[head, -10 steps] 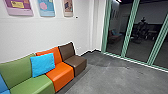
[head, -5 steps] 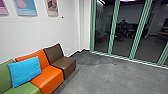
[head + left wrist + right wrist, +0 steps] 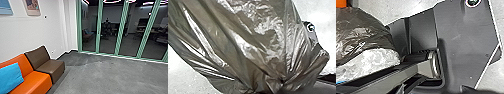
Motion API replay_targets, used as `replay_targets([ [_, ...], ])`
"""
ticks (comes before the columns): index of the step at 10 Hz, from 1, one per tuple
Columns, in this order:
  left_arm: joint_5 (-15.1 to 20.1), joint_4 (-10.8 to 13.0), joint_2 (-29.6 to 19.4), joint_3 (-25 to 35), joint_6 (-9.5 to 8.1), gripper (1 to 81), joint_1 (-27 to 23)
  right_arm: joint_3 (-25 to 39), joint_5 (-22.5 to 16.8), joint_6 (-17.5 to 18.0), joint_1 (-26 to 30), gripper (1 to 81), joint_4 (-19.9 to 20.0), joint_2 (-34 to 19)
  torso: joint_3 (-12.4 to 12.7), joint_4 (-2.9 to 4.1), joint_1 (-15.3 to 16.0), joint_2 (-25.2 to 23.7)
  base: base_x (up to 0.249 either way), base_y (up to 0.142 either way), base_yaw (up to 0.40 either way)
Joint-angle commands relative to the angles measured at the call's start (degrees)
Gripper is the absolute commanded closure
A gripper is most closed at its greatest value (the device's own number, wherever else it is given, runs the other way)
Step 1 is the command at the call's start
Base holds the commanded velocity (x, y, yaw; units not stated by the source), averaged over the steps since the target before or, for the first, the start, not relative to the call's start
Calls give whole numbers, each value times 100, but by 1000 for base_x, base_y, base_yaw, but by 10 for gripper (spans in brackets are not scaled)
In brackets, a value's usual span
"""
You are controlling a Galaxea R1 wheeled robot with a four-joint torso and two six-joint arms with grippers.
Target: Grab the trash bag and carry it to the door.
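Note:
The dark, shiny trash bag (image 3: 250,42) looms close in the left wrist view, its film drawn into tight folds where my left gripper (image 3: 281,83) is shut on it; the fold hides the grip itself. In the right wrist view the bag (image 3: 358,32) bulges beside the robot's own dark plate, with crumpled whitish material along its lower side. How my right gripper stands cannot be made out. Glass panels in green frames (image 3: 120,27) span the far side of the room in the head view.
A low seat row with an orange section (image 3: 35,81), a brown section (image 3: 51,67) and a blue cushion (image 3: 10,77) stands at the left against a white wall (image 3: 30,32). Grey floor (image 3: 100,77) stretches from there to the glass. Desks show dimly behind it.
The head camera has turned to the right: the seats have slid toward the left edge, the green section has left the view, and more of the glass front shows.

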Motion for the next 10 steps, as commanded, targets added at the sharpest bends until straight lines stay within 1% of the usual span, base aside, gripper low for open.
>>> replay_targets([
  [1, 319, 54, -43, 13, 61, 811, -311, 106, -339, 20, 259, 10, -22, -67, 0, 0, 0, 0, 0, 0, -388],
  [6, 311, 37, -43, 13, 61, 811, -311, 80, -339, 12, 241, 10, -31, -49, 0, 0, 0, 0, 0, 0, -389],
  [10, 311, 28, -52, 13, 61, 811, -311, 80, -339, 12, 241, 10, -40, -32, 0, 0, 0, 0, 0, 0, -302],
])
